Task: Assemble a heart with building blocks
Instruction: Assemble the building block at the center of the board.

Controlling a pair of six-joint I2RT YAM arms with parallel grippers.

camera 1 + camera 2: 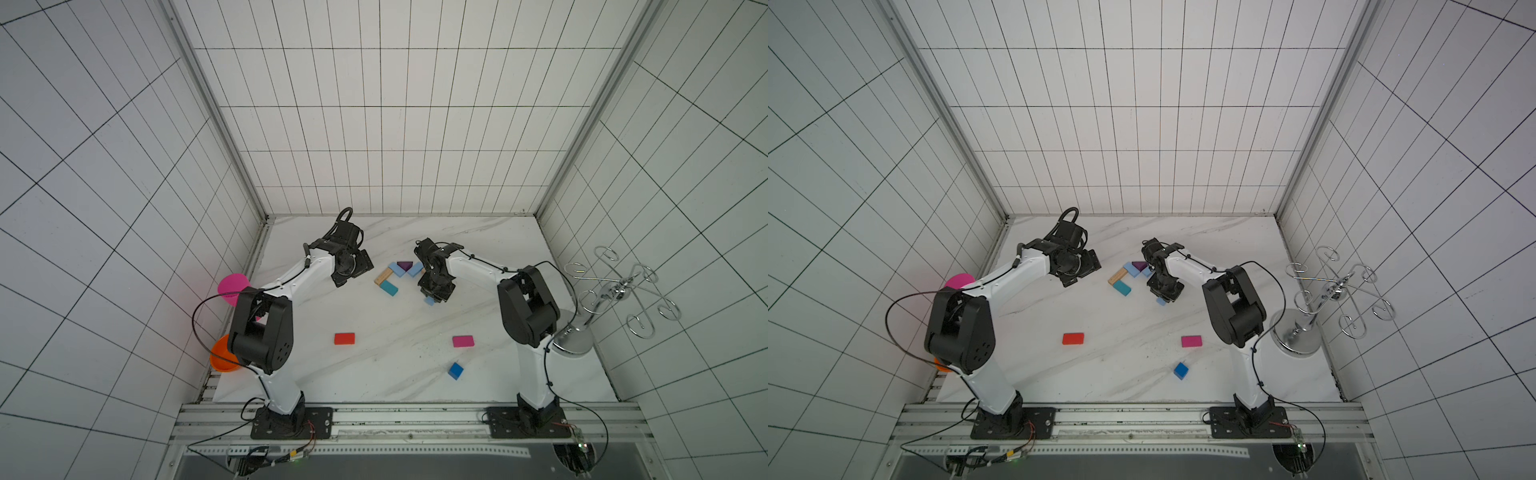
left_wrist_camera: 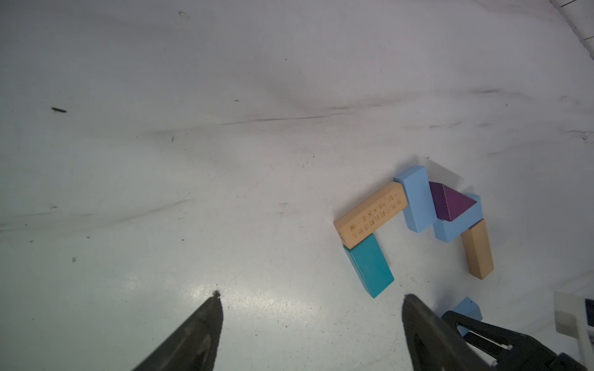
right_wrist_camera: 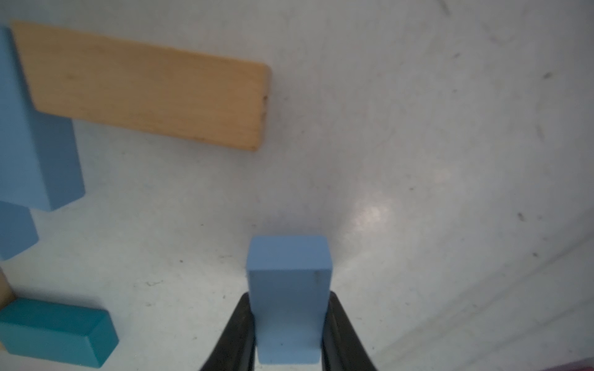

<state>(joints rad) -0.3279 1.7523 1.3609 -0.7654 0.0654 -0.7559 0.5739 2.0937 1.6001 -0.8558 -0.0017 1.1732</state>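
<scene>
Black elbow housings of the left arm (image 1: 266, 324) and right arm (image 1: 525, 309) loom closest in both top views; the first worry is theirs, since both wrists bend down over the far half of the table (image 1: 395, 324) with little room between them, and a careless swing could knock one head into the other. Left arm reaches from its base toward 1 o'clock, its left gripper (image 2: 311, 297) gaping wide with nothing between the fingers, at 9 o'clock of the heart (image 1: 398, 270); right arm reaches toward 11 o'clock, wrist folded steeply down, at 4 o'clock of the heart. Only the upper part of that heart is laid, toward 12 o'clock on the table: purple triangle (image 1: 404, 264) between two light blue pieces (image 2: 414, 199), with a teal block (image 1: 389, 287) and two tan blocks (image 2: 477, 250) trailing down the sides; they merely butt together, so a nudge from the incoming piece would likely skew the lot. Right gripper (image 3: 289, 294) is pinched on a light blue block (image 3: 289, 266) by one end, much of it jutting past the tips; I judge it could pivot on release; whether it rests on the table I cannot tell. Red block (image 1: 344, 338) at 8 o'clock, magenta block (image 1: 463, 341) at 4 and blue cube (image 1: 455, 370) at 5 lie loose, well apart.
</scene>
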